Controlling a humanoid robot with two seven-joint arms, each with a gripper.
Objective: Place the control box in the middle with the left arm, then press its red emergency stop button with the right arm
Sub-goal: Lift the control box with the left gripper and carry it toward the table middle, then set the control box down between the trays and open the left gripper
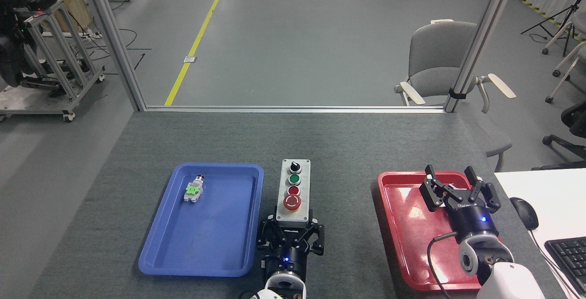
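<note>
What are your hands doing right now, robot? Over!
Left hand shut on control box, over bare tabletop between trays. Right hand open over red tray. Emergency stop button unpressed, nothing blocking it.

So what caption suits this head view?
Left gripper holds the control box between blue tray and red tray.

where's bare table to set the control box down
The bare strip between the blue tray and red tray is free, where the left end effector holds the control box. Also free: beyond both trays. The right end effector crowds the red tray.
</note>
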